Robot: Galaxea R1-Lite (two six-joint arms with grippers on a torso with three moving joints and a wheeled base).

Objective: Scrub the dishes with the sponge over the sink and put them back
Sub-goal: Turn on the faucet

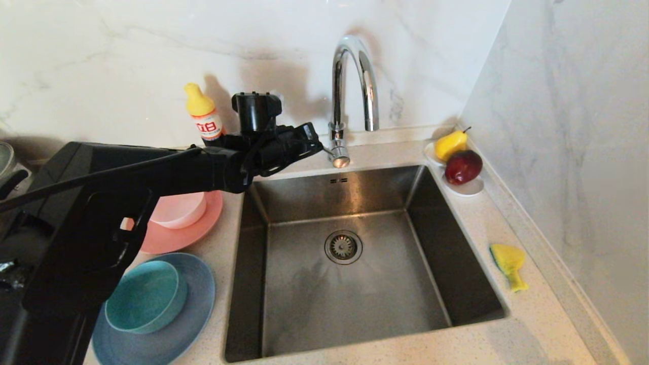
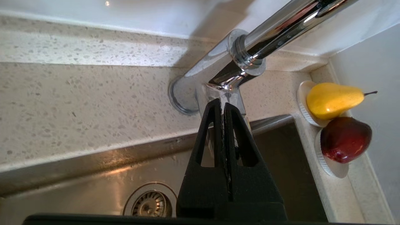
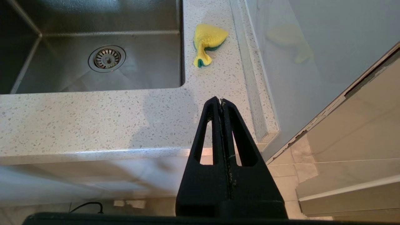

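Head view shows the left claw (image 1: 318,144) stretched out over the back left corner of the sink (image 1: 355,299), its fingers pressed together on nothing and their tips right at the tap lever (image 1: 338,152); whether they touch it cannot be told. From the left wrist view the closed tips sit against the base of the tap (image 2: 231,62). By the look of it, the step in hand is working the tap, before any scrubbing. The dishes lie untouched on the desk (image 1: 507,334) left of the sink: the pale pink bowl (image 1: 180,209) in the salmon-pink plate (image 1: 195,230), the teal bowl (image 1: 144,296) in the light blue plate (image 1: 190,314). The sponge (image 1: 508,264) lies crumpled on the desk right of the sink, well apart from both arms. The right claw (image 3: 221,100), also closed and empty, hangs parked off the desk's front edge. Next, the lever likely needs a nudge, then a dish and the sponge must be fetched.
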